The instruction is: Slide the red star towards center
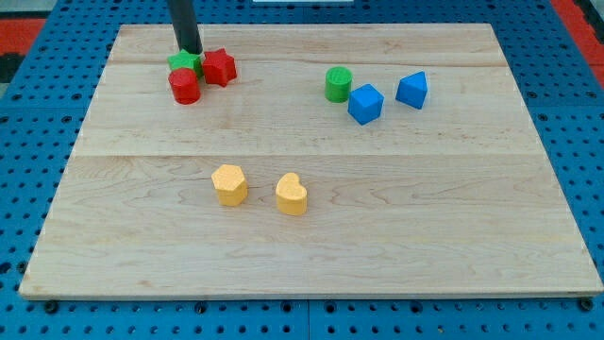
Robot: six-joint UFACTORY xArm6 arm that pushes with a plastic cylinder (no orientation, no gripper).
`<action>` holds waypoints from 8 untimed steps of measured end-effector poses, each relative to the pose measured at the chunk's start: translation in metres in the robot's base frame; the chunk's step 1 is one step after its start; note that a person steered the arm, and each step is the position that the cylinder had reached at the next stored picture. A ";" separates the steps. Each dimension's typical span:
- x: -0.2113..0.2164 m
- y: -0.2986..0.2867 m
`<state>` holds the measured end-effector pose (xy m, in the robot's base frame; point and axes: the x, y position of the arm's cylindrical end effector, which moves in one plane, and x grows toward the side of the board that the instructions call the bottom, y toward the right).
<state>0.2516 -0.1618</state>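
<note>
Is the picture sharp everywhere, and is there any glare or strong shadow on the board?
Camera view: the blocks look sharp; my tip sits above the green block, beside the red star; the board shows soft light, faint shadows, no glare.
</note>
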 end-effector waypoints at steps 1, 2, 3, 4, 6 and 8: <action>0.000 0.010; -0.001 0.036; -0.001 0.036; 0.035 0.034; 0.081 0.022; 0.117 0.020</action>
<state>0.3682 -0.1421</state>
